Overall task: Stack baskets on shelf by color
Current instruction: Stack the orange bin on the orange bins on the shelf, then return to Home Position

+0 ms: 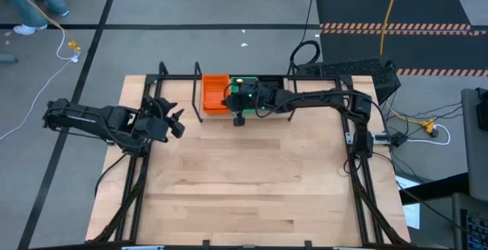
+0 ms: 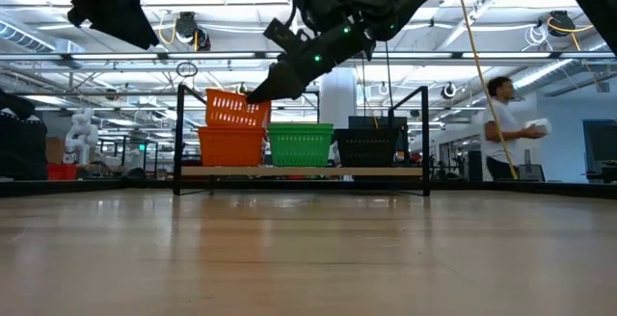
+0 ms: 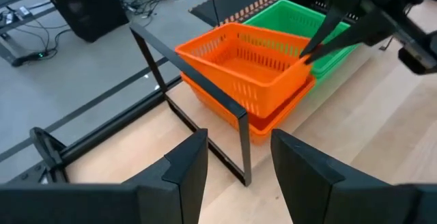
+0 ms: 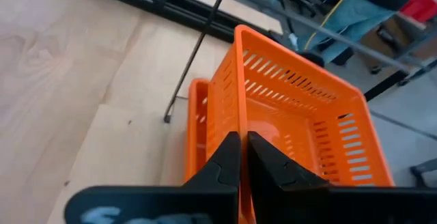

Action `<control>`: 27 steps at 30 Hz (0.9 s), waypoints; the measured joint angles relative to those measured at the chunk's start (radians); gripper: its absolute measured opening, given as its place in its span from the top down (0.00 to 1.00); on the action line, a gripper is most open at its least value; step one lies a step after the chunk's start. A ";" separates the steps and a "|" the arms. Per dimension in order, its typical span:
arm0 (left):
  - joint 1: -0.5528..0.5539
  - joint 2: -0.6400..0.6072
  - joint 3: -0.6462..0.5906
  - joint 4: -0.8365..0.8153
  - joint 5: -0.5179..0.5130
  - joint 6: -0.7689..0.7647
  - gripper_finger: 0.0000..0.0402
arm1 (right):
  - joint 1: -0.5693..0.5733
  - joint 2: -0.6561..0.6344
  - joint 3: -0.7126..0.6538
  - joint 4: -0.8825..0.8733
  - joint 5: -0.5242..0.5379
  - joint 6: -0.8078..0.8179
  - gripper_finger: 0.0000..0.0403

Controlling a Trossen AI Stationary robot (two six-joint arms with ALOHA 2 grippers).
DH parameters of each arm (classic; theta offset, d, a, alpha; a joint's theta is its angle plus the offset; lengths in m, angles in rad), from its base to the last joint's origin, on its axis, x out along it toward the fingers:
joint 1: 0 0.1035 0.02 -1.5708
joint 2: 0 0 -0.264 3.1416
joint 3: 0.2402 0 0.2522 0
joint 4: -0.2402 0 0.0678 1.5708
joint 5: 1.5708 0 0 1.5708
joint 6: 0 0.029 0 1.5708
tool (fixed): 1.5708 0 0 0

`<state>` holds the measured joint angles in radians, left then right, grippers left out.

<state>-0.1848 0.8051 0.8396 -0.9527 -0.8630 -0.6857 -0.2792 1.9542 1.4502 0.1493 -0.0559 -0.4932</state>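
Over the shelf (image 2: 301, 171), the right gripper (image 4: 243, 157) is clamped on the rim of a tilted orange basket (image 2: 234, 110) atop the orange stack (image 2: 231, 146). The low view shows green (image 2: 300, 144) and black baskets (image 2: 366, 146) alongside. The left gripper (image 3: 237, 157) hovers apart, nearby.

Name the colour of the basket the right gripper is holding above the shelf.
Orange: the basket pinched by the right gripper, clearest in the left wrist view.
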 joint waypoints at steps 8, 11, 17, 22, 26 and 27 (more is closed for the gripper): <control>0.000 0.000 0.000 0.031 -0.001 0.023 0.60 | 0.005 0.008 0.000 0.005 0.000 0.017 0.99; 0.000 0.000 0.000 0.031 -0.001 0.023 0.60 | 0.010 0.008 0.000 0.003 0.002 0.036 0.96; 0.000 0.000 0.000 0.047 -0.001 0.023 0.60 | 0.021 0.008 0.000 0.004 0.030 0.089 0.81; 0.000 0.000 0.000 0.050 -0.002 0.028 0.60 | 0.021 -0.014 0.000 -0.011 0.032 0.099 0.66; -0.012 0.000 -0.006 0.056 -0.008 0.017 0.60 | 0.021 -0.138 0.000 -0.196 0.027 0.139 0.59; -0.023 -0.002 -0.022 0.079 -0.023 0.010 0.60 | 0.021 -0.184 -0.005 -0.243 0.021 0.147 0.59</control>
<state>-0.2074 0.8036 0.8178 -0.8733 -0.8862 -0.6753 -0.2577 1.7706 1.4455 -0.0932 -0.0353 -0.3458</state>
